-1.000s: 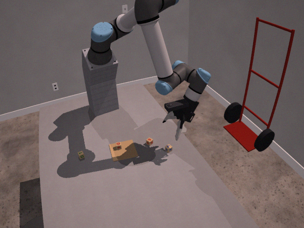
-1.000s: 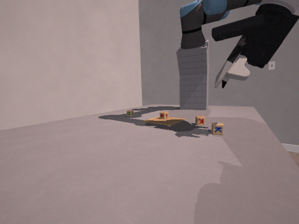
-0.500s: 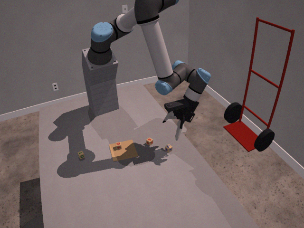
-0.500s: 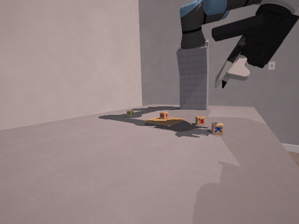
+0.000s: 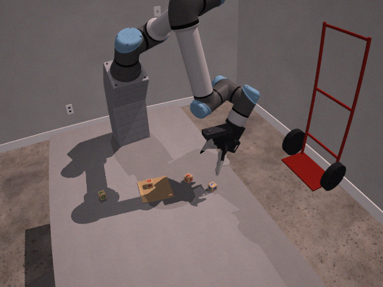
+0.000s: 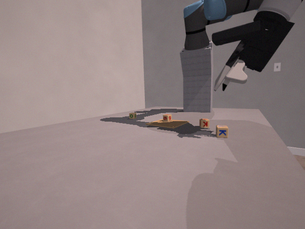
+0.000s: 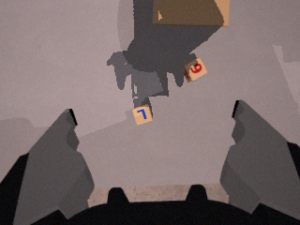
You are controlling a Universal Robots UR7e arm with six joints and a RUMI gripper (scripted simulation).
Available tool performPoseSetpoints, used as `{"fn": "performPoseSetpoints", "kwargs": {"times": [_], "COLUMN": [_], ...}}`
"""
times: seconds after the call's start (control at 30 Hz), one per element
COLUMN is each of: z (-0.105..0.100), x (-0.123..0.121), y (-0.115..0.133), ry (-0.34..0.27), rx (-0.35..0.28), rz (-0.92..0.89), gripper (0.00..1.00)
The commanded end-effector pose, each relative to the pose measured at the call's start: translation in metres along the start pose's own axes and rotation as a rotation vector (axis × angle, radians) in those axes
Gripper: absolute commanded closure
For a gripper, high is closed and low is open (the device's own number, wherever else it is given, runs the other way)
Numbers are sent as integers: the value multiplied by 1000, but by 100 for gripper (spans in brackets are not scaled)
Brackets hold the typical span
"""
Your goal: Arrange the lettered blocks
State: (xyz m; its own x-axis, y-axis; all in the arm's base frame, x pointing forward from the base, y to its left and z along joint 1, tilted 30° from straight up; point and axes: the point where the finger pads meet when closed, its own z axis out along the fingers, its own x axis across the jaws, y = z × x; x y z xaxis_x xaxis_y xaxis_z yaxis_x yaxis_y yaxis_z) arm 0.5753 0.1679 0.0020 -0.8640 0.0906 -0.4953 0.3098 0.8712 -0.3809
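My gripper (image 5: 210,160) hangs open and empty above the table, over the block with a blue L on top (image 5: 212,186). In the wrist view that block (image 7: 142,114) lies between my spread fingers, far below them. A block with a red 9 on top (image 7: 195,70) stands left of it in the top view (image 5: 188,177), just off the tan mat (image 5: 155,189). A block with a red D on top (image 5: 148,183) sits on the mat's far left corner. A block with green marks (image 5: 102,195) stands alone at the left, off the mat.
The robot's grey pedestal (image 5: 126,104) stands at the back of the table. The table's right edge runs close to the blue L block. A red hand truck (image 5: 324,123) stands on the floor at the right, away from the table.
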Motion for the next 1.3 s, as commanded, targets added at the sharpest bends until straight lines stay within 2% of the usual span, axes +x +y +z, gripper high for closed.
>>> {"fn": "performPoseSetpoints", "kwargs": {"times": [0.0,0.07,0.2,0.33,1.27], "z": [18,22,26,28,27], "x": [41,57,72,77,78], "y": [-28,-39,-50,-53,-52], "ry": [-1,-1,-1,0,-1], "rx": [-2,-2,-2,-1,-2], "rz": [0,0,0,-1,-1], "gripper": [0,0,0,0,0]}}
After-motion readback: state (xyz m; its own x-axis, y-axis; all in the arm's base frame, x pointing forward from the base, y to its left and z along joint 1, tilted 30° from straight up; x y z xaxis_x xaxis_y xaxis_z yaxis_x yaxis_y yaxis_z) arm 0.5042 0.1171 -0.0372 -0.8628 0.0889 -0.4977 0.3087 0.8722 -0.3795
